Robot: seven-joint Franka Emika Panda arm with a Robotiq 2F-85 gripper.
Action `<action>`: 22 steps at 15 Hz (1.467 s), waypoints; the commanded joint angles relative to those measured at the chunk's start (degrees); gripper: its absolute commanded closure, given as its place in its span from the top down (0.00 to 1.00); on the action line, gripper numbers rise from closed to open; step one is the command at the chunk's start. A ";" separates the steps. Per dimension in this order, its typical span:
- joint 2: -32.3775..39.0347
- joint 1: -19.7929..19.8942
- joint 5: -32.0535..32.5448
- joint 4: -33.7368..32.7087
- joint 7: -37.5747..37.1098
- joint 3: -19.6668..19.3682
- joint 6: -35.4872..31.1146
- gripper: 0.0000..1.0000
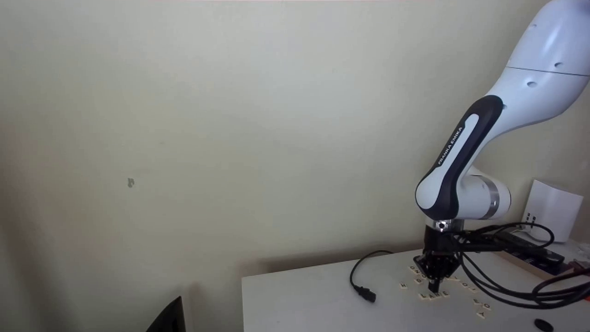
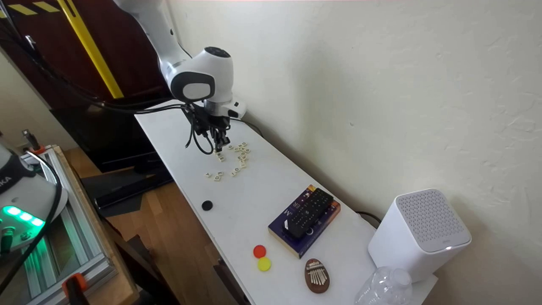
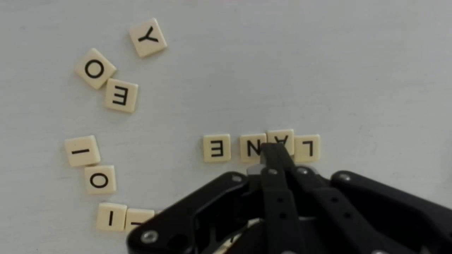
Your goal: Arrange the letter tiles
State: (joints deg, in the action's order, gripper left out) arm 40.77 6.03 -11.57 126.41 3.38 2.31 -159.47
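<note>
Pinched narrow and gripping nothing visible, the pincer (image 3: pixel 274 149) stands at a row of letter tiles (image 3: pixel 250 147) on the bench (image 2: pixel 252 199), where a light, square push sending the E tile (image 3: pixel 216 148) towards three o'clock in the wrist view should close the gap.

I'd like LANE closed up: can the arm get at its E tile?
Likely yes: the E tile lies apart and the shut gripper is near, though it may have to skirt the N tile.
</note>
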 commanded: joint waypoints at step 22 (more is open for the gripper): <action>2.56 2.01 0.77 -3.10 0.13 0.73 1.44 0.00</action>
State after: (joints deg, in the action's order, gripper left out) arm 41.85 6.62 -10.81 125.16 3.37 1.76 -157.45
